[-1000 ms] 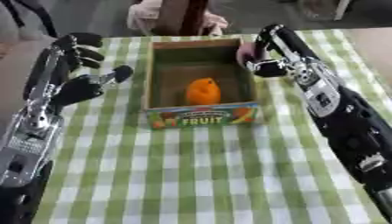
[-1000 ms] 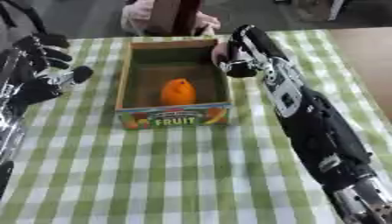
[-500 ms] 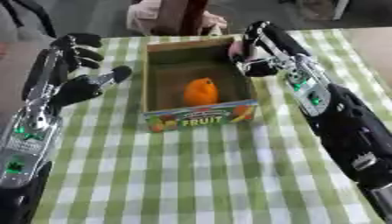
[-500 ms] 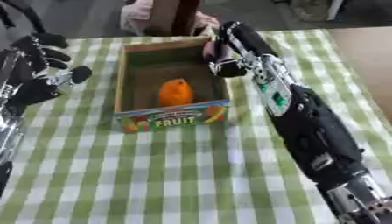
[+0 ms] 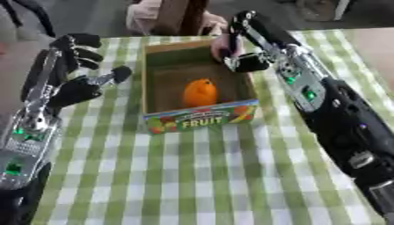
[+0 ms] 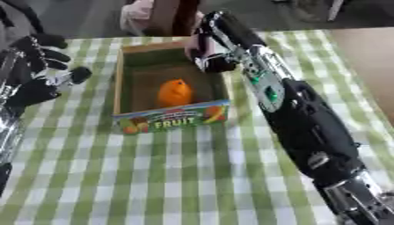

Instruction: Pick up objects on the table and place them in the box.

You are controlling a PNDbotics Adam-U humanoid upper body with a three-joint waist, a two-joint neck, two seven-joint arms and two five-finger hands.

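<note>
A cardboard box [image 5: 198, 121] with a FRUIT label on its front wall stands in the middle of the checked table. An orange fruit [image 5: 200, 91] lies inside it. My right hand [image 5: 255, 38] reaches in from the right and hovers over the box's far right corner. Its fingers and thumb are curled on a small pink object [image 5: 227, 44], which is mostly hidden by them. My left hand [image 5: 67, 81] stands open to the left of the box, holding nothing.
A green and white checked cloth [image 5: 192, 176] covers the table. At the far edge, behind the box, are a brown upright piece [image 5: 183, 15] and something pink [image 5: 142, 13]. Bare tabletop shows past the cloth's right edge [image 5: 373, 48].
My right hand has carried the pink object leftward, close to the box's far right corner. The left hand has barely moved.
</note>
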